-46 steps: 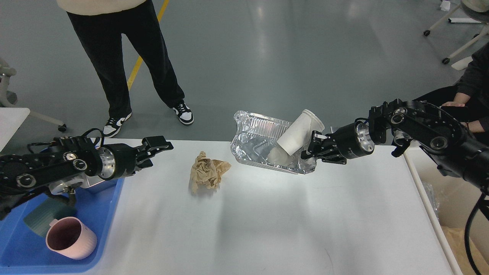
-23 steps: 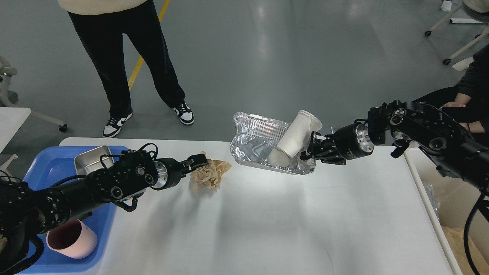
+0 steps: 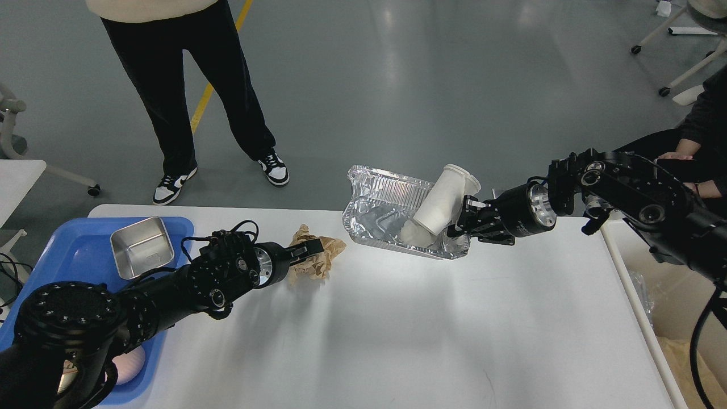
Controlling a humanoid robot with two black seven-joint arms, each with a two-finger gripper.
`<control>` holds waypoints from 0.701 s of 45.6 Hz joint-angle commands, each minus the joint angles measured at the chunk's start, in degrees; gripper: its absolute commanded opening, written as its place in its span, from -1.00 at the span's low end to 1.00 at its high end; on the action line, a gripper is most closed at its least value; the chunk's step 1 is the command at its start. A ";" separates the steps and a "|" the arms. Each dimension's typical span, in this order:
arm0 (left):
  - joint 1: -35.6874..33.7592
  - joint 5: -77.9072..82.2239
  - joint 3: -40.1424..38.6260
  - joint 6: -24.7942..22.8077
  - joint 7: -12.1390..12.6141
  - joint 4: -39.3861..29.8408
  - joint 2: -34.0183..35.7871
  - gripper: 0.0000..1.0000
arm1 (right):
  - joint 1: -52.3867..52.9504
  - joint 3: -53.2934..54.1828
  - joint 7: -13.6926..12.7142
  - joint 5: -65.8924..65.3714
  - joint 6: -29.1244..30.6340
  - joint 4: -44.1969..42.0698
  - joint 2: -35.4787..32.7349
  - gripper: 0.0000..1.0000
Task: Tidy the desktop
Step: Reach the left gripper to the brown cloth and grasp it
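The white desktop (image 3: 397, 329) fills the lower view. A crumpled brown paper (image 3: 332, 249) lies on it left of centre. My left gripper (image 3: 311, 249) reaches from the left and its fingertips are on the paper; I cannot tell the two fingers apart. My right gripper (image 3: 461, 220) is shut on the right rim of a foil tray (image 3: 380, 218) and holds it tilted at the table's far edge. White paper cups (image 3: 437, 201) lean inside the tray.
A blue tray (image 3: 74, 250) at the left holds a steel container (image 3: 142, 246) and a pink cup (image 3: 128, 363), mostly hidden by my arm. A cream bin (image 3: 681, 341) stands past the right edge. A person (image 3: 187, 85) stands behind the table.
My left arm has swung right from above the blue tray and its gripper has reached the brown paper. The right gripper and foil tray have barely moved.
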 commanded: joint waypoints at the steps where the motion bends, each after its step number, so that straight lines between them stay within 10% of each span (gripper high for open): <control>1: 1.19 -0.02 0.16 0.75 1.36 1.21 -1.14 0.83 | -0.39 0.08 0.06 0.00 0.00 0.10 0.07 -1.00; 32: 1.55 1.12 0.77 3.47 6.55 1.48 -3.34 0.26 | -1.18 0.70 0.06 0.00 -0.35 1.68 -0.46 -1.00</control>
